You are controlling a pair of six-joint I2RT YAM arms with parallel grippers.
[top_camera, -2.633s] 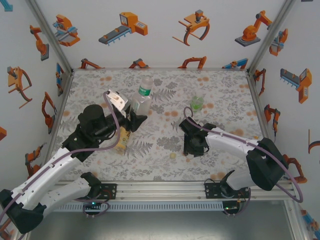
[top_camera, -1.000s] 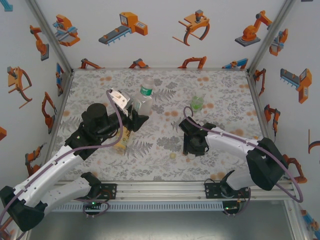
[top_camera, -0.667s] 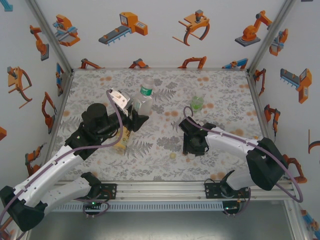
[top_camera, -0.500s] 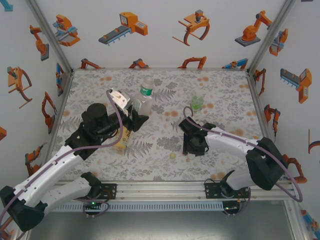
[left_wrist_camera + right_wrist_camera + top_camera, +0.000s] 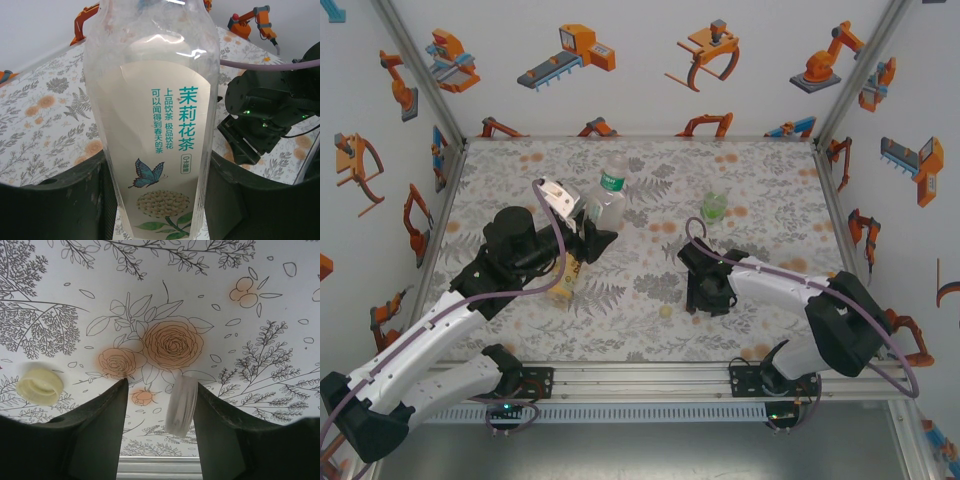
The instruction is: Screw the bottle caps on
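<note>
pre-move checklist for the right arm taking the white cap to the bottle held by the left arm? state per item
1. Hold of left gripper on clear bottle: fingers on both sides, bottle upright. ok
2. Bottle mouth free for a cap: top too small to read. cannot tell
3. Hold of right gripper on white cap: cap on edge against one finger, gap to the other. not ok
4. pale yellow cap out of the fingers' way: lies flat, off to one side. ok
5. green bottle clear of right gripper: upright, farther back, apart. ok
</note>
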